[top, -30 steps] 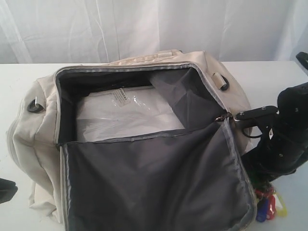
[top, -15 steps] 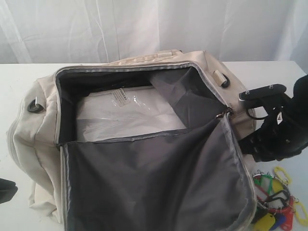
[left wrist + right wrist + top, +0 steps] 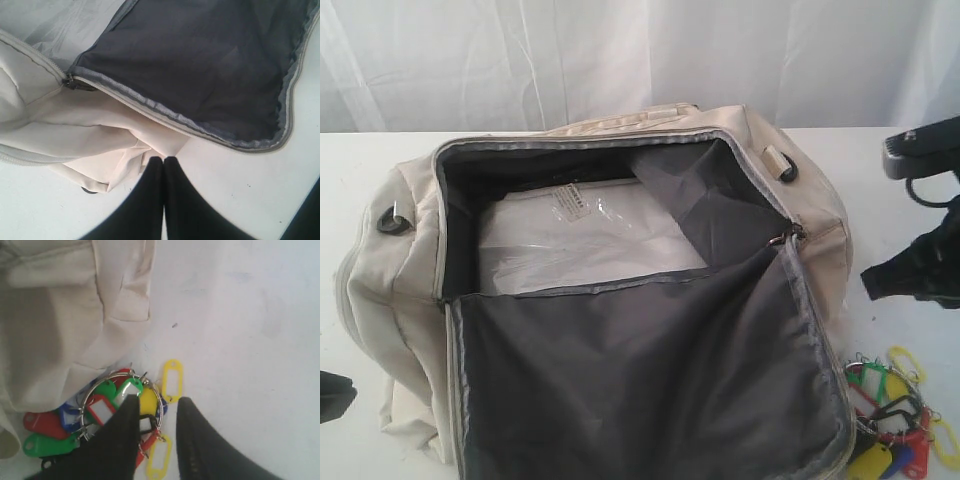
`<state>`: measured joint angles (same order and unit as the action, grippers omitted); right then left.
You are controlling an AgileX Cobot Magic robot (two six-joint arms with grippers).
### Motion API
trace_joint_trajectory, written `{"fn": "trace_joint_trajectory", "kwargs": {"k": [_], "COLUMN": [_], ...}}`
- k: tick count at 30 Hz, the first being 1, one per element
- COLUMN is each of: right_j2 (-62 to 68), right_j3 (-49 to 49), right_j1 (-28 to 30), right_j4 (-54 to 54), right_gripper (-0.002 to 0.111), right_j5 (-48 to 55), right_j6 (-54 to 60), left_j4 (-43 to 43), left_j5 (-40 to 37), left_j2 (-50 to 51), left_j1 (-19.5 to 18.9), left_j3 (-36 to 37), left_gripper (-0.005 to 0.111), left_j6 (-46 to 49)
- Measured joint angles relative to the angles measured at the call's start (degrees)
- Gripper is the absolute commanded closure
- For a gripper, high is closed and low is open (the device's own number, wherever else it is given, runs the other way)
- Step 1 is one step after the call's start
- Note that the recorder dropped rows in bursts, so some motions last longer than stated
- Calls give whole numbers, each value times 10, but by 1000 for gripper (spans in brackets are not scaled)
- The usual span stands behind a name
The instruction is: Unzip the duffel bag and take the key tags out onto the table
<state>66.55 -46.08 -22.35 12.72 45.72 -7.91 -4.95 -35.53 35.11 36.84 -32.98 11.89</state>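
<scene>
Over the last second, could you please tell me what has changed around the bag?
The right gripper released the key tags and lifted away, up and rightward in the exterior view; they now lie on the table beside the duffel bag. The bag stayed open and in place, and the left gripper stayed shut.

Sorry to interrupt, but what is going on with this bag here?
The duffel bag lies unzipped on the table, its grey-lined flap folded open. The key tags lie on the table beside it. The right gripper hangs above them, jaws apart and empty. The left gripper is shut, holding nothing, near the bag's flap.
</scene>
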Motion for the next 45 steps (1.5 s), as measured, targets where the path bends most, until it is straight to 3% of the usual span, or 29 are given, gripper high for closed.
{"fn": "trace_joint_trajectory", "kwargs": {"k": [1,12,18,45], "right_j2": [-18,-261,-330,-360], "right_j3": [0,28,33,33], "right_j1": [0,0,0,0], "right_j4": [-1,-6,-66,-92], "right_gripper": [108,108,108,108], "right_j5": [1,-3,13,17], "right_j6": [0,0,0,0], "left_j4": [0,0,0,0], "left_j5": [0,0,-2,-6], "left_j2": [0,0,0,0], "left_j1": [0,0,0,0], "left_j3": [0,0,0,0], "left_gripper": [107,107,107,107], "left_j6": [0,5,25,27]}}
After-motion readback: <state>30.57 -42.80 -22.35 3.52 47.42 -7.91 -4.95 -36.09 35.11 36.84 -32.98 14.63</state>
